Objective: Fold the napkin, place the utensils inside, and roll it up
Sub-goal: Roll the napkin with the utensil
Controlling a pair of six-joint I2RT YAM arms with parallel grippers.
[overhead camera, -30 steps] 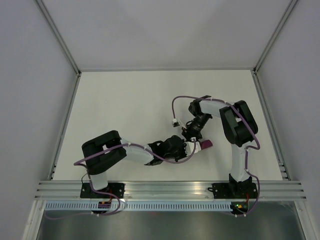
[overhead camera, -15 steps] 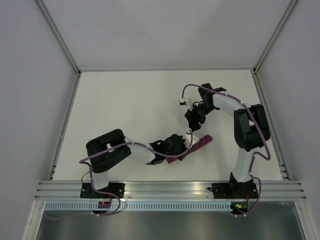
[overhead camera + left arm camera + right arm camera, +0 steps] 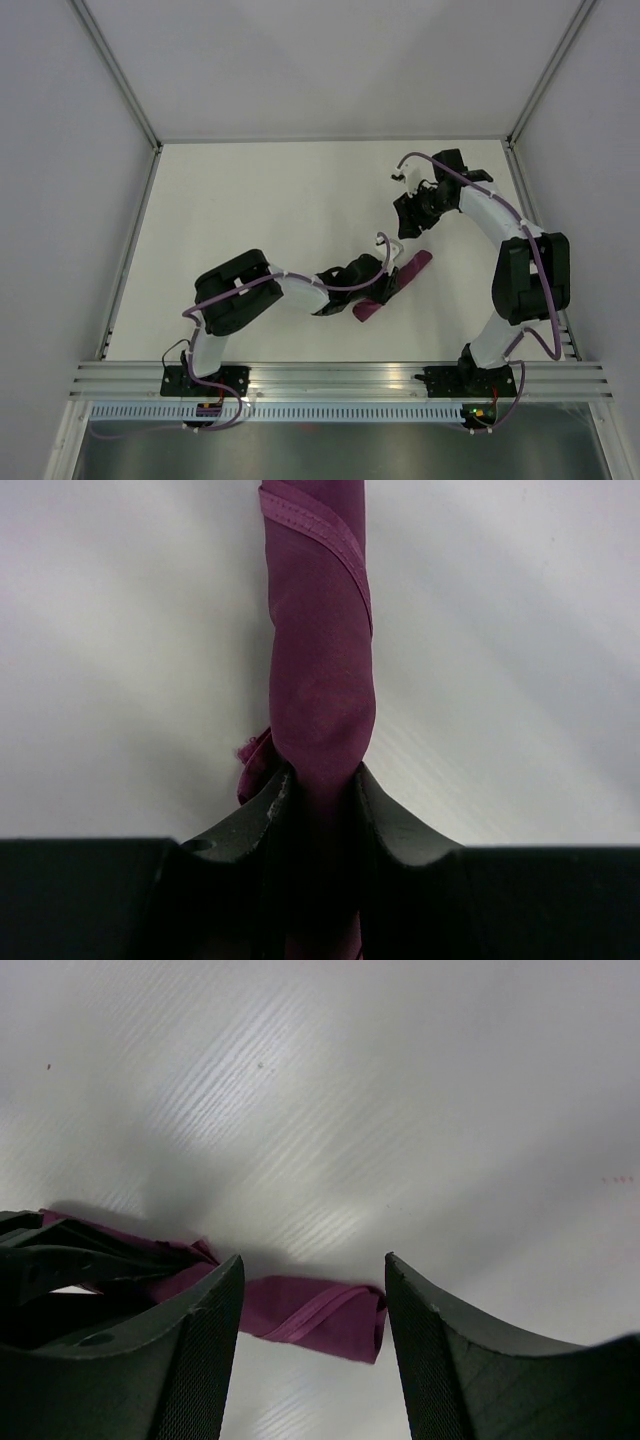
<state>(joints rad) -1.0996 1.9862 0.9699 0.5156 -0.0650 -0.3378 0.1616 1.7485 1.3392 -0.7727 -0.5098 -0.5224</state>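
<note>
From above, the napkin (image 3: 417, 263) is a tight magenta roll lying slantwise on the table (image 3: 250, 220). The left gripper (image 3: 385, 285) is clamped across its middle, so only the two ends show. The right gripper (image 3: 411, 215) hangs just beyond the roll's far end, holding nothing.

The left wrist camera shows the fingers (image 3: 262, 815) pinching the roll from both sides. A hemmed edge winds diagonally around it, and a small tuft of cloth pokes out just left of the roll by the fingers. No utensils can be seen, and I cannot tell whether they are inside.

Through the right wrist camera, the jaws stand wide apart with bare table beyond them. The roll's end lies low between them, and the other arm's tool is on the roll further left.

I'd say the rolling is about done. The roll should go down with that hem underneath, and the jaws should ease off slowly so the wrap doesn't spring loose. Nothing else lies near the roll, and the only thing close enough to bump it is the other arm.
</note>
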